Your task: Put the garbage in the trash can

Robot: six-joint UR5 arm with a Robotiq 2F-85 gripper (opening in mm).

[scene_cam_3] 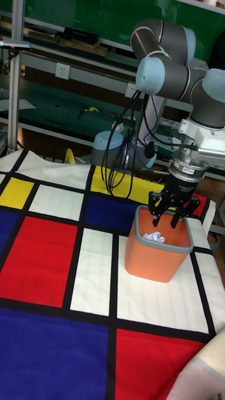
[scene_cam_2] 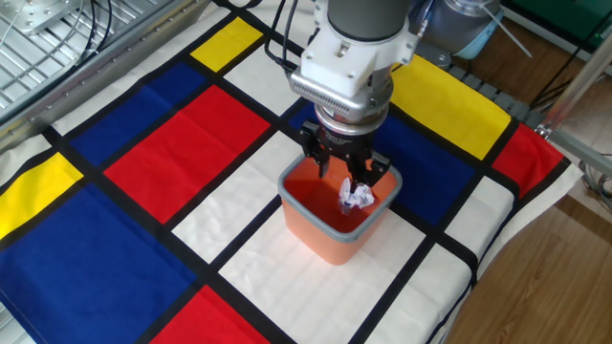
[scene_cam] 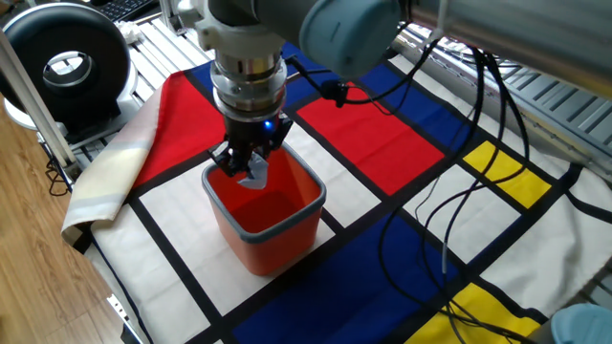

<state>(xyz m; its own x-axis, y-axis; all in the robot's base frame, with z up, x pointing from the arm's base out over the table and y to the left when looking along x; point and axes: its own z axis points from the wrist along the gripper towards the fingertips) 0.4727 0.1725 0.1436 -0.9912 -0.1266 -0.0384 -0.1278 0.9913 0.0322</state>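
The trash can (scene_cam_2: 327, 243) is an orange-red bin with a grey rim, standing on a white square of the checkered cloth; it also shows as the trash can (scene_cam: 271, 243) and the trash can (scene_cam_3: 150, 260). The garbage (scene_cam_2: 358, 198), a small crumpled white wad, lies loose inside the bin near its far right wall; the tall fixed view has the garbage (scene_cam_3: 153, 237) below the rim. My gripper (scene_cam_2: 346, 173) hangs open just over the bin's mouth, fingers spread with nothing between them, directly above the wad. It is seen again as gripper (scene_cam_3: 169, 218) and gripper (scene_cam: 251, 165).
A black round device (scene_cam: 65, 61) stands off the cloth at the far left. Black cables (scene_cam: 478, 143) trail across the red and yellow squares. The cloth's folded corner (scene_cam: 103, 183) hangs at the table edge. My arm's grey-blue base (scene_cam_3: 109, 150) stands behind the bin.
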